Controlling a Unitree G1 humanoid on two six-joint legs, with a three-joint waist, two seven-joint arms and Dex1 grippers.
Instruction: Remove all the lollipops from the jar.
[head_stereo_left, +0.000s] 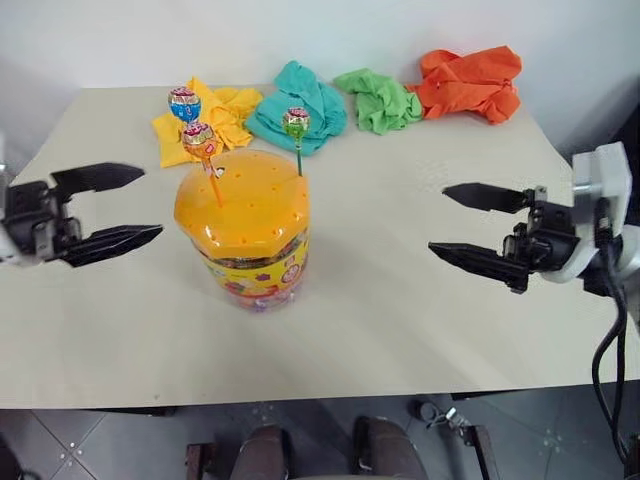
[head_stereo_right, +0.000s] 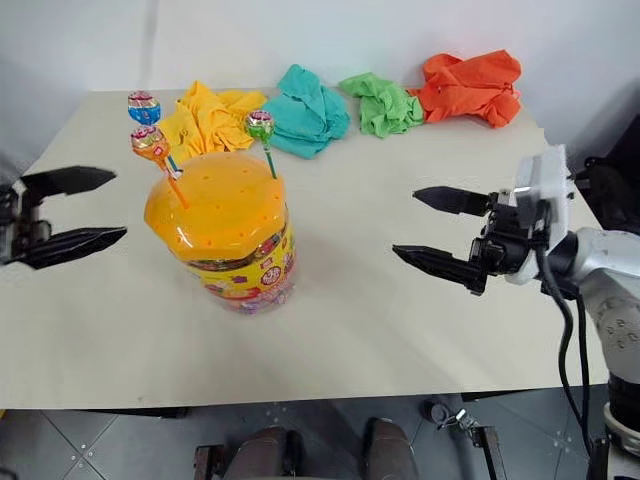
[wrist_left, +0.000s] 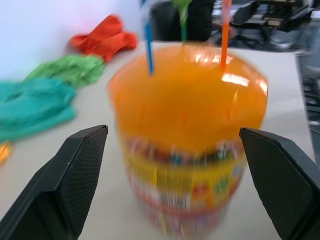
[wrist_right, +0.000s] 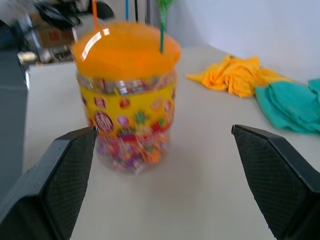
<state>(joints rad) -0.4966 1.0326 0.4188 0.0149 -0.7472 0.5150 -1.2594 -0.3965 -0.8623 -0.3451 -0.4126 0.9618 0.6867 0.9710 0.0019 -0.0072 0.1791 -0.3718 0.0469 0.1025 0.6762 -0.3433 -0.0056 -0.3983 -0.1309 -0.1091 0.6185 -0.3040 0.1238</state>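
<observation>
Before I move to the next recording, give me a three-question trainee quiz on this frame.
1. How many lollipops stand in the jar's orange lid?
2. True or false: the left gripper is shut on a stick.
3. Which cloth lies nearest the table's right edge: A yellow, B teal, C orange?

Key:
1. Three: blue lollipop, orange-red lollipop, green lollipop.
2. False; both it and the right gripper are open, holding nothing.
3. C, the orange cloth.

Lollipops (head_stereo_left: 199, 138) in jar (head_stereo_left: 246, 232) lid, cloths (head_stereo_left: 378, 98) behind, on table (head_stereo_left: 400, 310).
</observation>
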